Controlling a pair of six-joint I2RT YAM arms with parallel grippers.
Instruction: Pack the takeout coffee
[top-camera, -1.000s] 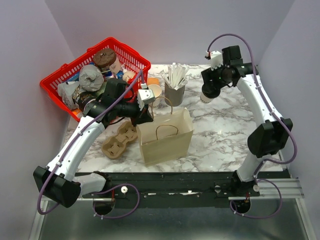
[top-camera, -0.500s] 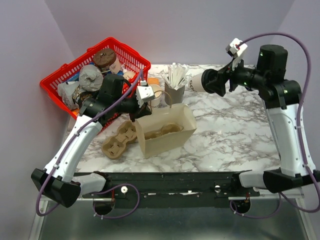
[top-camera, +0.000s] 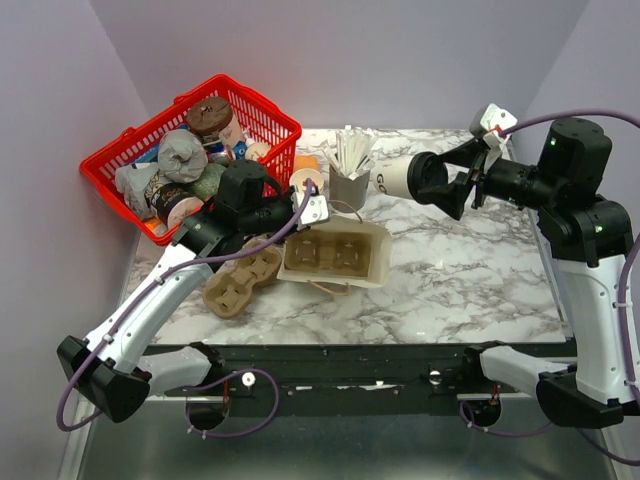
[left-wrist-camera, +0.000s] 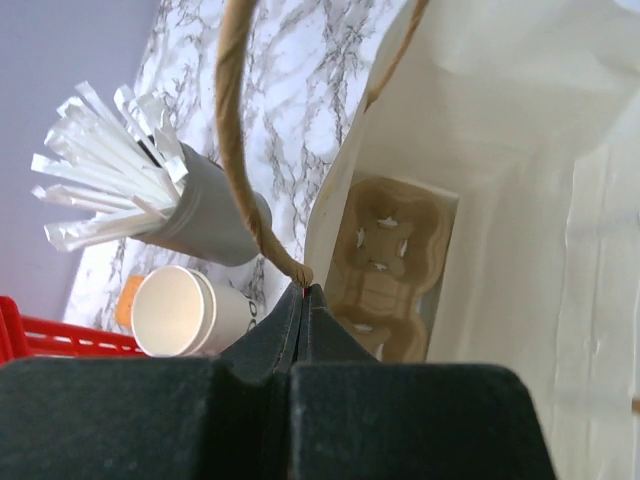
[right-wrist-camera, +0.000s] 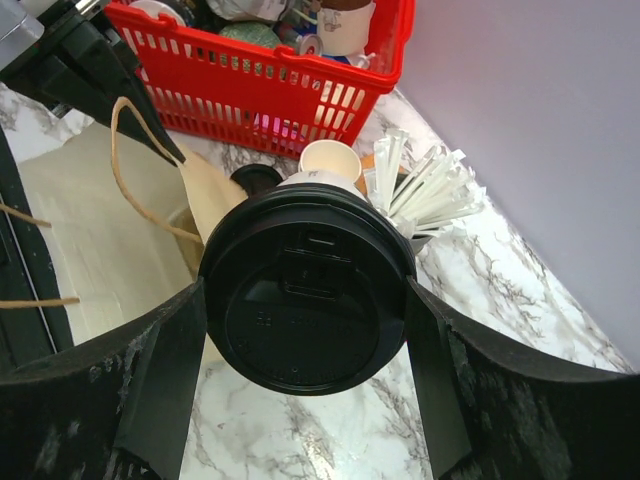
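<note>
While the left gripper (left-wrist-camera: 303, 298) is pinched tight on the twine handle (left-wrist-camera: 238, 150) of the tilted kraft paper bag (top-camera: 378, 262), a moulded cup carrier (left-wrist-camera: 385, 265) inside it, the right gripper (top-camera: 437, 183) clamps the takeout coffee (top-camera: 398, 177) sideways in mid-air beside the grey cup of white sticks (top-camera: 348, 185). Dark print on the coffee's side reads roughly "GO"; the rest is hidden.

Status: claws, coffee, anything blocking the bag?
Left claw shut on handle, bag open. Right claw shut on coffee, aloft right of bag. Cup carrier inside bag; path looks open.
</note>
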